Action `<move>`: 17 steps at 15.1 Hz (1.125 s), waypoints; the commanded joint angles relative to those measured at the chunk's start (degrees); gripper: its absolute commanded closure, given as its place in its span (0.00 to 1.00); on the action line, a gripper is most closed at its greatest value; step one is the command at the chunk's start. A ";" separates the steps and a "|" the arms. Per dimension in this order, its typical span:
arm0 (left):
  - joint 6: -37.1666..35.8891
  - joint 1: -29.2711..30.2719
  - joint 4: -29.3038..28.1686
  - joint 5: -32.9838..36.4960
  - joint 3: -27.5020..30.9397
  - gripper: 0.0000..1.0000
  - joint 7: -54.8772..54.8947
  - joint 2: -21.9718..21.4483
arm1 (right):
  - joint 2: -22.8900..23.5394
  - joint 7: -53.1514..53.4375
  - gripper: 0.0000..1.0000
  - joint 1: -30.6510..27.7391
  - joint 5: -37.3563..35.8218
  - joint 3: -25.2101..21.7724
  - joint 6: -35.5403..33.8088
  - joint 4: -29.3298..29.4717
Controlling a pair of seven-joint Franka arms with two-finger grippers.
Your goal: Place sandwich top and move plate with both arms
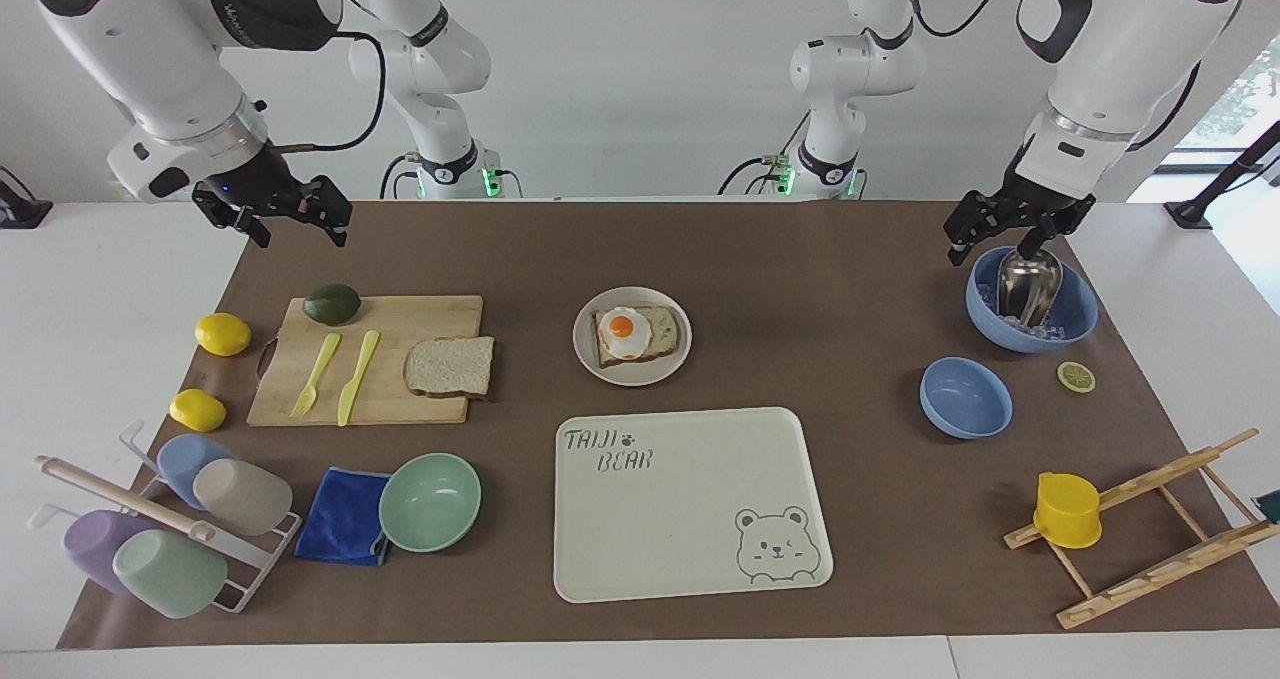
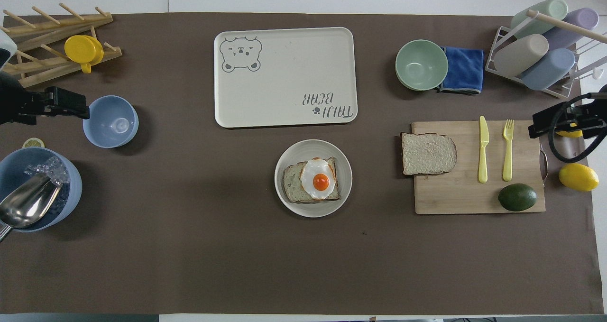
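Observation:
The sandwich top (image 1: 450,365) lies flat on the wooden cutting board (image 1: 400,319), at the board's end nearest the plate; it also shows in the overhead view (image 2: 428,153). The plate (image 1: 632,375) sits mid-table and bears a bread slice with a fried egg (image 1: 626,328); its rim also shows from overhead (image 2: 313,148). My right gripper (image 1: 290,221) hangs open and empty in the air over the mat's edge by the board. My left gripper (image 1: 1000,234) hangs open and empty in the air near the small blue bowl (image 1: 1078,311).
A cream bear tray (image 1: 680,519) lies farther from the robots than the plate. A yellow fork, knife and an avocado (image 1: 332,304) are on the board, with two lemons beside it. A green bowl (image 1: 430,501), a blue cloth, a cup rack, a small blue bowl (image 1: 965,397) and a wooden rack stand around.

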 commanded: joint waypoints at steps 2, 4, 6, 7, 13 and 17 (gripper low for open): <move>0.53 -0.15 -1.32 0.57 0.10 0.00 -0.19 -0.95 | 0.20 1.96 0.00 -0.05 0.28 -1.10 0.05 0.88; 0.44 -0.15 -1.32 0.57 0.10 0.00 -0.19 -0.95 | 0.03 2.59 0.00 0.21 0.02 -1.01 1.63 -0.17; 0.36 -0.15 -1.32 0.57 0.10 0.00 -0.19 -0.95 | 0.46 6.08 0.00 3.27 -0.94 -0.92 3.56 -1.84; 0.36 -0.15 -1.32 0.57 0.10 0.00 -0.19 -0.95 | 1.25 7.93 0.00 5.64 -2.34 -0.92 3.83 -2.19; 0.27 -0.15 -1.32 0.57 0.10 0.00 -0.19 -0.95 | 9.16 16.46 0.00 16.64 -11.92 -0.83 9.36 -3.68; 0.18 0.03 -1.41 0.57 0.10 0.00 -0.19 -0.95 | 13.38 22.35 0.00 20.78 -15.44 -0.83 12.98 -4.57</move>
